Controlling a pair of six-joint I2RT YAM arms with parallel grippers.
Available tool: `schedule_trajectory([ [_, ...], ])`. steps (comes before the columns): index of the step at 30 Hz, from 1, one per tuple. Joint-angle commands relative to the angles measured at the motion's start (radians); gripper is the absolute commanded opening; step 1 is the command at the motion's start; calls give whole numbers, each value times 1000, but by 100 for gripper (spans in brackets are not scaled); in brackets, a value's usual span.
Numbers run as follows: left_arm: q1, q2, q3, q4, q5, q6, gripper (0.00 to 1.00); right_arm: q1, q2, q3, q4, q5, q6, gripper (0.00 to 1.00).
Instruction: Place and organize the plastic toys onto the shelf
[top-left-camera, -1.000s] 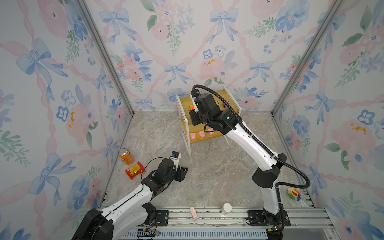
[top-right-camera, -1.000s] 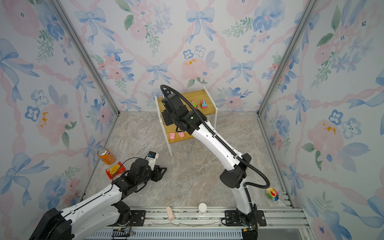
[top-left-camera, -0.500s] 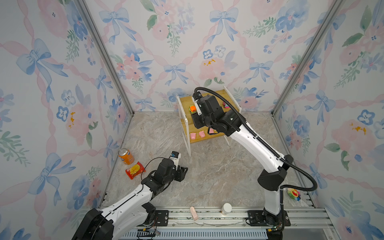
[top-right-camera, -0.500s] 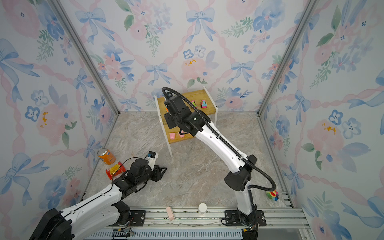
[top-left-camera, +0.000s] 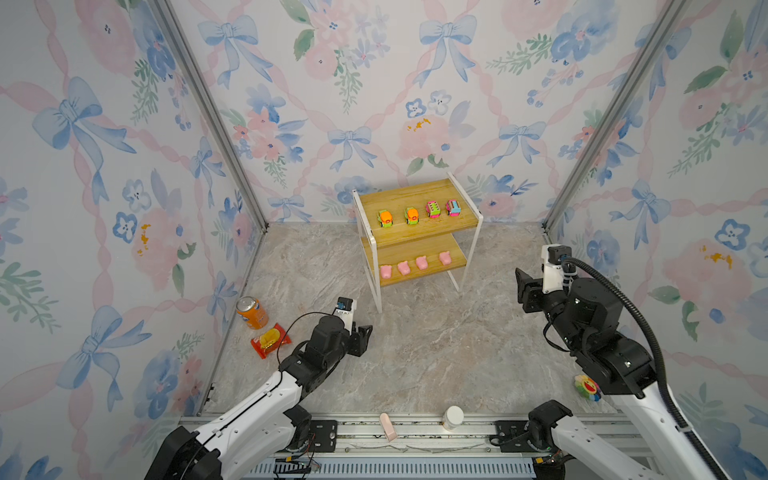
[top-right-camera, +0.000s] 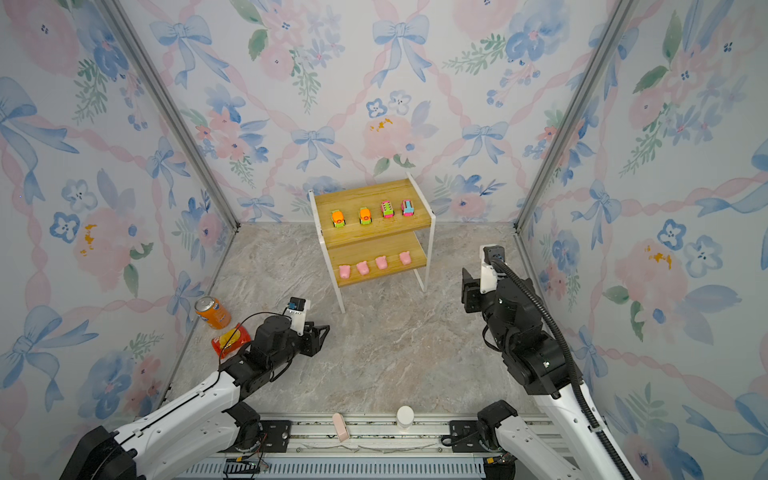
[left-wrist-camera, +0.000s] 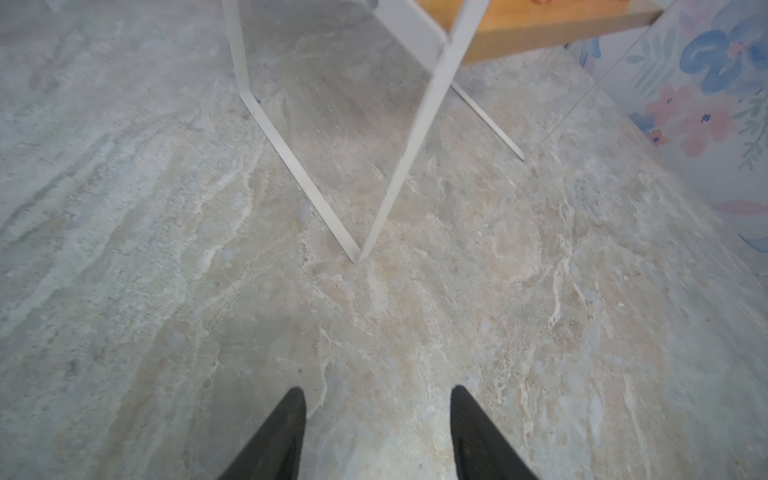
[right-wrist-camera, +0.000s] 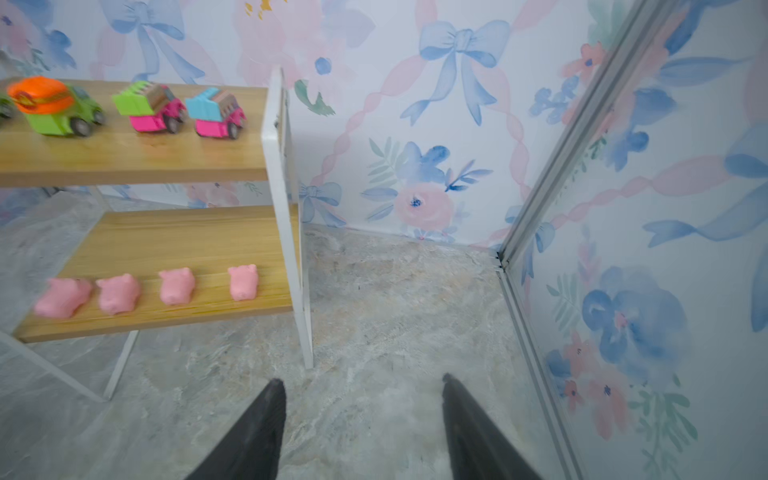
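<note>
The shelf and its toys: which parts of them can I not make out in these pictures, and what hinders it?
- Left wrist view: the shelf is cut by the frame edge; only white legs and a board strip show, and no toy is recognisable.
- Right wrist view: one orange-and-green car is cut by the frame edge; the pigs farthest from the white post are blurred.
- Both top views: pig faces are too small.

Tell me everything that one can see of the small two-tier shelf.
The shelf has two yellowish wood-look boards in a thin white metal frame. It stands upright on the marbled floor, close to the back wall. The upper board bears four toy cars in a row; the lower board bears four pink pigs in a row near its front edge. Nothing else touches it.
</note>
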Motion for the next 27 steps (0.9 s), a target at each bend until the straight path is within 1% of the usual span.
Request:
schedule_trajectory([
  [1,10,4,48,85,-91,56,58,-138,-14,-199,207,-120,-17,63],
  [4,16,39,87,107,-177,115,62,-258,7,-348,358,-232,11,64],
  [6,27,65,95,142,-221,154,68,-309,48,-427,474,-275,26,64],
  [7,36,81,94,170,-235,178,73,-327,79,-465,537,-295,31,64],
  [8,49,100,89,205,-241,199,98,-341,110,-498,603,-315,38,65],
  [10,83,141,92,237,-235,223,98,-356,174,-545,719,-352,58,65],
  [13,131,200,112,244,-221,227,98,-359,291,-601,900,-401,64,65],
  [17,178,246,106,290,-214,265,98,-361,449,-617,1088,-423,63,64],
  [21,243,281,72,406,-166,327,98,-362,580,-563,1155,-428,36,65],
  [23,284,303,42,490,-134,368,98,-361,641,-537,1201,-426,20,65],
  [24,304,314,26,543,-112,393,98,-361,661,-525,1195,-409,8,65],
  [25,330,327,8,594,-99,412,98,-362,697,-522,1236,-394,9,65],
  [27,385,351,0,636,-67,412,98,-363,786,-524,1318,-389,11,65],
])
